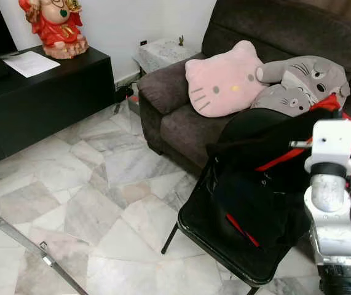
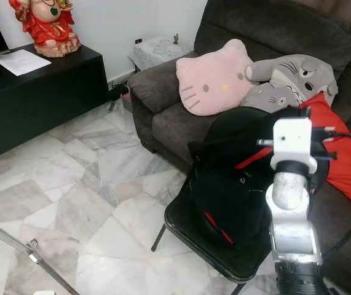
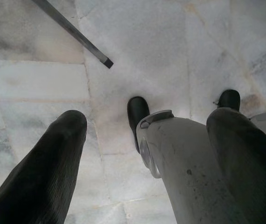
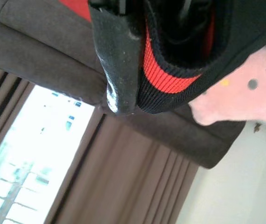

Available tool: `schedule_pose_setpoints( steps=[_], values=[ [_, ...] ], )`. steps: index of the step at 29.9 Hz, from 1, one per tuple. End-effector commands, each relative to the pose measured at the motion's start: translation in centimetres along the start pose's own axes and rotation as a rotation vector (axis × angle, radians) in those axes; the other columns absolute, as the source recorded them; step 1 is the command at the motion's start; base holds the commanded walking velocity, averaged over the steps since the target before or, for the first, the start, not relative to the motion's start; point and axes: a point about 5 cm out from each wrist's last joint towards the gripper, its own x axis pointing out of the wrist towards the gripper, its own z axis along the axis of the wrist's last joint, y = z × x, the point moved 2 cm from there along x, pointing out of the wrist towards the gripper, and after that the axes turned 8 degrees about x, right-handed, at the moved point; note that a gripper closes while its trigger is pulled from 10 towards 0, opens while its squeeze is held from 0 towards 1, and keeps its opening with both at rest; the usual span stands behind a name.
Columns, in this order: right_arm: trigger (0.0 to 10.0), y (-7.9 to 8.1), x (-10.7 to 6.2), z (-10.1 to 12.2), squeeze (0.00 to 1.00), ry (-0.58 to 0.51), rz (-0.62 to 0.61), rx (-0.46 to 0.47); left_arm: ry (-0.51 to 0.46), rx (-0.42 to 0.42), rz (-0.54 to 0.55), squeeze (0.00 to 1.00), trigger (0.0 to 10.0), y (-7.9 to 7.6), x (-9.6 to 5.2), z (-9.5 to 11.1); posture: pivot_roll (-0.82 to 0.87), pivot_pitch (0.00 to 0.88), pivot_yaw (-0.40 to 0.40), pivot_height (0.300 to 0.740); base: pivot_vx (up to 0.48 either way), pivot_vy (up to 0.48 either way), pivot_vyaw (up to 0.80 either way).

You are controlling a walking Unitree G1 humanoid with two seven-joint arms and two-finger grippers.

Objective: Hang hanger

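The right gripper (image 4: 123,70) is raised in front of the sofa, pinching the black garment with red trim (image 4: 179,56); one black finger (image 4: 119,51) lies pressed against the ribbed red-and-black hem. The opposing finger is hidden behind the fabric. In the head views the silver right arm (image 1: 330,184) rises at the right, and its white wrist block covers the grip point, so the contact cannot be made out there. No hanger can be made out; if one is present, the garment conceals it.

The garment (image 1: 255,178) drapes from the gripper down onto a black folding chair (image 1: 224,246), which stands on the floor just near the sofa's front edge. The chair's right side is cut off by the arm.

The left gripper (image 3: 144,140) hangs low over the marble floor (image 1: 89,203), fingers spread, holding nothing. A thin metal bar (image 1: 15,236) crosses the near left corner.

On the dark sofa (image 1: 273,31) lie a pink cat cushion (image 1: 224,80), a grey plush (image 1: 304,77) and red cloth (image 2: 341,153), partly behind the arm. At far left stands a black cabinet (image 1: 46,92) with a red figurine (image 1: 55,24) and a paper sheet (image 1: 31,62). Open floor extends left of the chair to the cabinet.
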Motion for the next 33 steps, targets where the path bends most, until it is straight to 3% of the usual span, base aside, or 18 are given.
schedule_pose_setpoints(
  steps=[1, 4, 8, 9, 10, 11, 15, 17, 22, 26, 29, 33],
  values=[
    [0.0, -0.9, 0.7, 1.3, 0.0, -0.051, -0.044, 0.022, 0.045, 0.012, -0.01, 0.0, 10.0, -0.2, -0.2, -1.1, -0.19, 0.121, -0.019, 0.74, 0.0, 0.0, 0.0],
    [0.0, 0.1, 0.4, 2.0, 0.0, -0.065, -0.006, 0.074, 0.049, 0.015, -0.011, 0.0, 10.0, -0.2, -0.2, -1.2, -0.19, 0.123, -0.018, 0.74, 0.0, 0.0, 0.0],
    [0.0, 1.4, -0.7, 0.9, 0.0, -0.008, 0.052, 0.111, 0.053, 0.016, -0.012, 0.0, 10.0, -0.2, -0.3, -1.5, -0.18, 0.124, -0.019, 0.74, 0.0, 0.0, 0.0],
    [3.2, 1.8, -1.0, 0.2, 0.0, 0.034, 0.06, 0.131, 0.054, 0.016, -0.012, 0.0, 10.0, -0.1, -0.3, -1.5, -0.18, 0.124, -0.02, 0.74, 0.0, 0.0, 0.0],
    [7.7, 2.2, -1.7, -1.1, 0.0, 0.109, 0.067, 0.169, 0.057, 0.017, -0.012, 0.0, 10.0, -0.1, -0.4, -1.7, -0.18, 0.124, -0.021, 0.74, 0.0, 0.0, 0.0],
    [10.0, 2.2, -2.1, -1.9, 0.0, 0.158, 0.058, 0.198, 0.058, 0.017, -0.012, 0.0, 10.0, -0.1, -0.4, -1.8, -0.18, 0.124, -0.022, 0.74, 0.0, 0.0, 0.0],
    [10.0, 1.9, -3.5, -5.2, 0.0, 0.355, -0.015, 0.33, 0.066, 0.019, -0.01, 0.0, 10.0, 0.1, -0.6, -2.3, -0.18, 0.123, -0.022, 0.74, 0.0, 0.0, 0.0],
    [10.0, 1.8, -3.8, -5.7, 0.0, 0.379, -0.03, 0.363, 0.068, 0.02, -0.01, 0.0, 10.0, 0.1, -0.6, -2.4, -0.18, 0.121, -0.022, 0.74, 0.0, 0.0, 0.0],
    [10.0, 1.4, -3.1, -5.0, 0.0, 0.334, -0.063, 0.359, 0.07, 0.022, -0.011, 0.0, 10.0, 0.1, -0.7, -2.5, -0.18, 0.113, -0.021, 0.74, 0.0, 0.0, 0.0],
    [10.0, 2.5, -2.1, -2.5, 0.0, 0.205, 0.002, 0.36, 0.066, 0.023, -0.014, 0.0, 10.0, 0.0, -0.6, -2.4, -0.17, 0.103, -0.027, 0.74, 0.0, 0.0, 0.0],
    [10.0, 3.2, -2.5, -2.2, 0.0, 0.193, 0.038, 0.364, 0.064, 0.021, -0.014, 0.0, 10.0, -0.1, -0.6, -2.4, -0.16, 0.099, -0.028, 0.74, 0.0, 0.0, 0.0],
    [10.0, 3.1, -4.1, -3.5, 0.0, 0.254, 0.009, 0.398, 0.064, 0.03, -0.017, 0.0, 10.0, -0.3, -0.6, -2.5, -0.17, 0.097, -0.024, 0.74, 0.0, 0.0, 0.0]
  ],
)
